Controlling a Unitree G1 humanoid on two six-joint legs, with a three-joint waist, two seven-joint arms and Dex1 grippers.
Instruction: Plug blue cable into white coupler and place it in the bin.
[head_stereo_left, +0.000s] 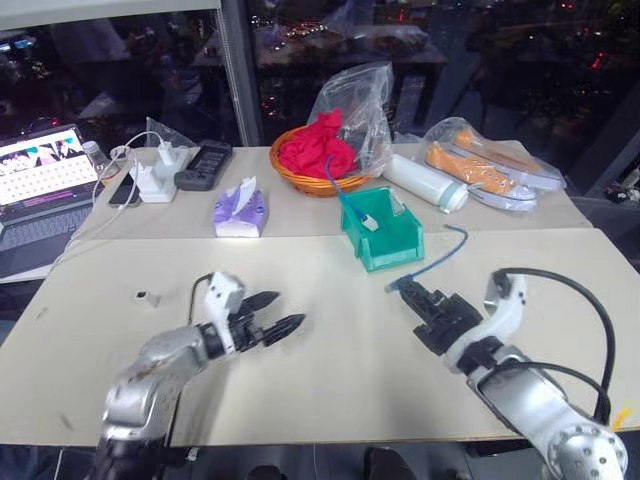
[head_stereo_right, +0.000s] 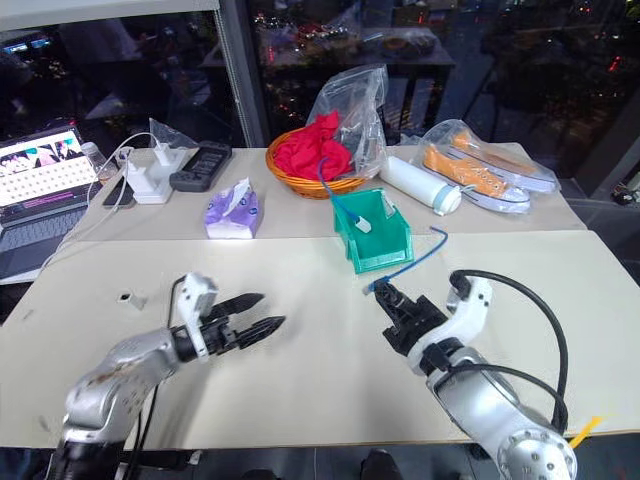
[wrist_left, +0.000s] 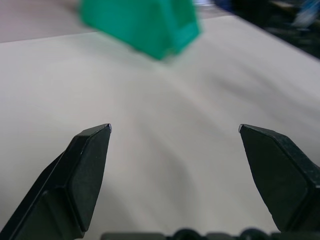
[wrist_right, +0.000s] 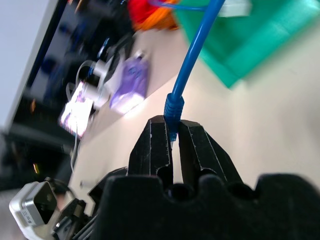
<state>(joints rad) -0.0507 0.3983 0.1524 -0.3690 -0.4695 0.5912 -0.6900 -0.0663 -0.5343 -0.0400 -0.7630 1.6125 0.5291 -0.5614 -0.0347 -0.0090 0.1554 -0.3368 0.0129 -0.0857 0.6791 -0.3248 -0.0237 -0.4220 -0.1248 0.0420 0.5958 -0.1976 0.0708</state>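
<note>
Cable (head_stereo_left: 432, 260) – blue, end pinched in right gripper (wrist_right: 171, 131), other end w/ white coupler (head_stereo_left: 369, 222) lying in bin (head_stereo_left: 382, 248) at 12 o'clock. Left gripper (head_stereo_left: 283, 313) spread wide, empty – 9 o'clock of right.

Bright overhead light, soft shadows, wrist views blurry.

Glossy teal plastic bin (head_stereo_left: 382, 240), matt beige table (head_stereo_left: 330, 340), woven wicker basket (head_stereo_left: 320, 182), crinkled clear bag (head_stereo_left: 365, 100)
</note>
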